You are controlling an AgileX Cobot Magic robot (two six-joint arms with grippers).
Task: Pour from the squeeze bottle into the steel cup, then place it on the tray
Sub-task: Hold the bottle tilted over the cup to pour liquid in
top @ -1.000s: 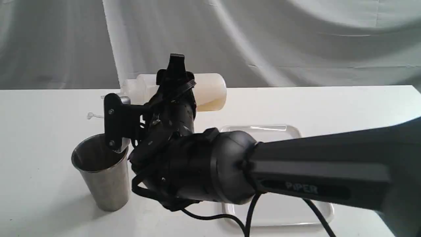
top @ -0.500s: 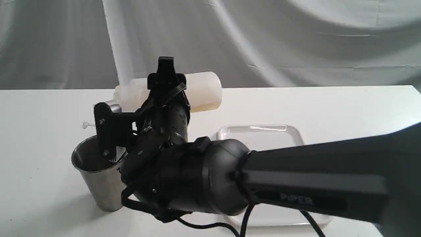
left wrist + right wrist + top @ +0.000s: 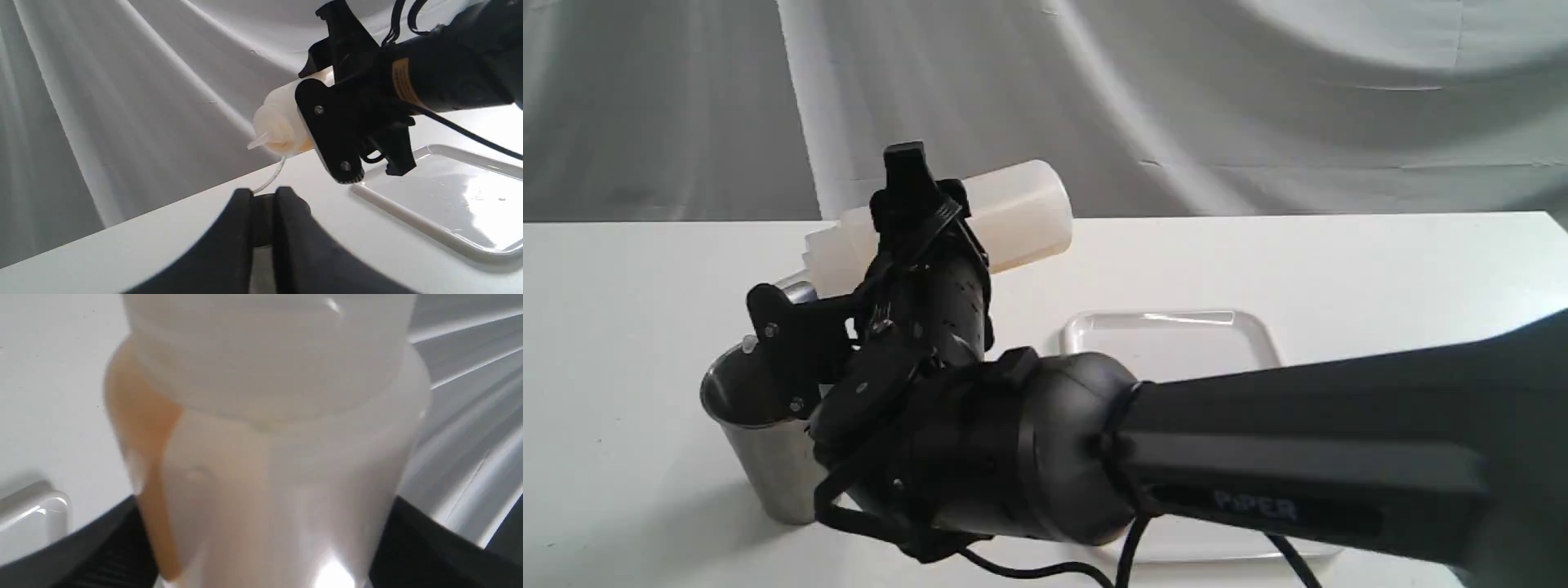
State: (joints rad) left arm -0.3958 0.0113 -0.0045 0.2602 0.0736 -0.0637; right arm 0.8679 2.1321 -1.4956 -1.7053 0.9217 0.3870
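My right gripper (image 3: 920, 214) is shut on the squeeze bottle (image 3: 1023, 206) around its middle. The bottle is tipped with its base up to the right and its nozzle (image 3: 258, 141) pointing down over the steel cup (image 3: 761, 461). Amber liquid (image 3: 141, 416) has pooled toward the shoulder. I see no stream, and the tether (image 3: 271, 177) hangs loose. The cup stands upright at the front left, partly hidden by the right wrist. The white tray (image 3: 1176, 335) lies to the right behind the arm. My left gripper (image 3: 261, 228) is shut and raised at the table's side, away from the bottle.
The right forearm (image 3: 1298, 457) fills the front right of the exterior view and covers much of the tray. A grey cloth backdrop (image 3: 1258, 106) hangs behind the white table (image 3: 1380, 269).
The right wrist has shifted left and rolled. The bottle has gone from nearly level to nozzle-down over the cup. The cup and tray have stayed put.
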